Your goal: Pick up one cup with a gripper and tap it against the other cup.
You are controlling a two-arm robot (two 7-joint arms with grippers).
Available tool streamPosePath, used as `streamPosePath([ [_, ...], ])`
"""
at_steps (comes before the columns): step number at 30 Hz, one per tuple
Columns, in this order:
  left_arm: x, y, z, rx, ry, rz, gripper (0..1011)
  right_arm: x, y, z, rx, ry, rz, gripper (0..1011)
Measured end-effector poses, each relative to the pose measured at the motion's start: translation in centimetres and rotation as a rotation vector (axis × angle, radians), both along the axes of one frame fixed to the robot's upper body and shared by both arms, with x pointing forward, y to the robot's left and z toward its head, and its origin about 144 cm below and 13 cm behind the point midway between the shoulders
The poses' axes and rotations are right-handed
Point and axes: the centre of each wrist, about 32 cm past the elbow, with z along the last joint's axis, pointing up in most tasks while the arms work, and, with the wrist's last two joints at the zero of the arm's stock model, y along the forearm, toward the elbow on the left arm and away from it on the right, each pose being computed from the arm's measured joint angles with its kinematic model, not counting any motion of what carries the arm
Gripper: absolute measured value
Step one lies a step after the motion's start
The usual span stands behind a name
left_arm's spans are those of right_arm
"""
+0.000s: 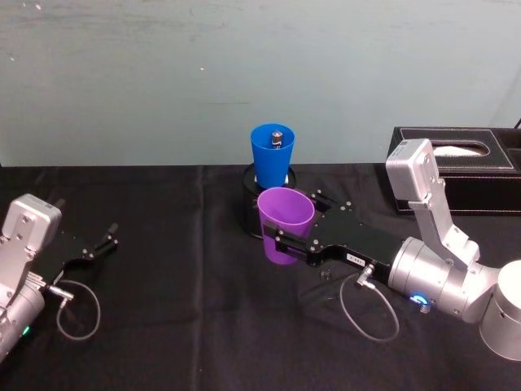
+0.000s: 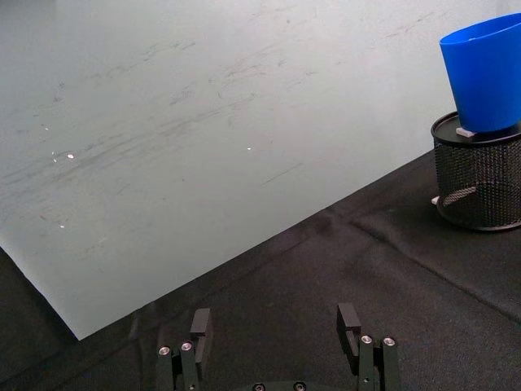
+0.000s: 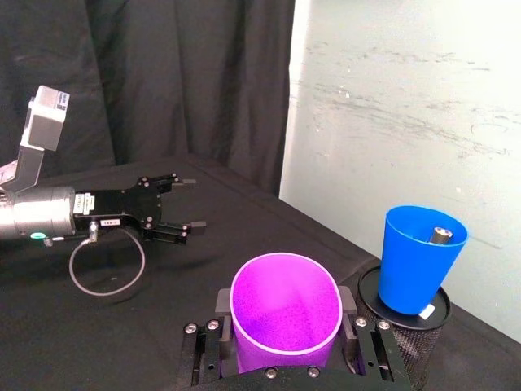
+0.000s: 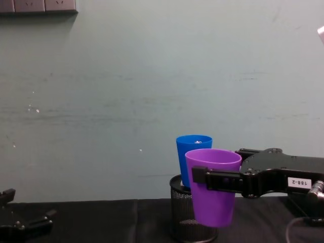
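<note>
My right gripper (image 1: 286,238) is shut on the purple cup (image 1: 284,223), holding it upright above the black cloth, just in front of the blue cup. In the right wrist view its fingers (image 3: 350,305) clamp the purple cup (image 3: 285,314) on both sides. The blue cup (image 1: 272,153) stands upright on the top of a black mesh pen holder (image 4: 190,223), with a small metal object inside it. From the chest the purple cup (image 4: 213,185) overlaps the blue cup (image 4: 193,157); whether they touch I cannot tell. My left gripper (image 1: 107,236) rests open at the table's left side.
A black tissue box (image 1: 460,167) stands at the back right against the pale wall. A loose cable loop (image 1: 77,309) hangs by the left wrist and another (image 1: 366,314) by the right wrist. Black cloth (image 1: 179,309) covers the table.
</note>
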Motion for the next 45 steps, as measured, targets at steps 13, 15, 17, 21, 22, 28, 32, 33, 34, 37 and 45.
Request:
streamPosePath([
  [13, 0.00, 0.00, 0.00, 0.000, 0.000, 0.000, 1000, 0.00, 0.00, 0.00, 0.000, 0.000, 0.000, 739],
  [15, 0.00, 0.00, 0.00, 0.000, 0.000, 0.000, 1000, 0.00, 0.00, 0.00, 0.000, 0.000, 0.000, 739],
  [17, 0.00, 0.00, 0.00, 0.000, 0.000, 0.000, 1000, 0.00, 0.00, 0.00, 0.000, 0.000, 0.000, 739],
  [21, 0.00, 0.00, 0.00, 0.000, 0.000, 0.000, 1000, 0.00, 0.00, 0.00, 0.000, 0.000, 0.000, 739],
  [22, 0.00, 0.00, 0.00, 0.000, 0.000, 0.000, 1000, 0.00, 0.00, 0.00, 0.000, 0.000, 0.000, 739],
  [28, 0.00, 0.00, 0.00, 0.000, 0.000, 0.000, 1000, 0.00, 0.00, 0.00, 0.000, 0.000, 0.000, 739],
  [32, 0.00, 0.00, 0.00, 0.000, 0.000, 0.000, 1000, 0.00, 0.00, 0.00, 0.000, 0.000, 0.000, 739],
  [33, 0.00, 0.00, 0.00, 0.000, 0.000, 0.000, 1000, 0.00, 0.00, 0.00, 0.000, 0.000, 0.000, 739],
  [34, 0.00, 0.00, 0.00, 0.000, 0.000, 0.000, 1000, 0.00, 0.00, 0.00, 0.000, 0.000, 0.000, 739],
  [37, 0.00, 0.00, 0.00, 0.000, 0.000, 0.000, 1000, 0.00, 0.00, 0.00, 0.000, 0.000, 0.000, 739],
  [45, 0.00, 0.00, 0.00, 0.000, 0.000, 0.000, 1000, 0.90, 0.86, 0.00, -0.023, 0.027, 0.002, 739],
])
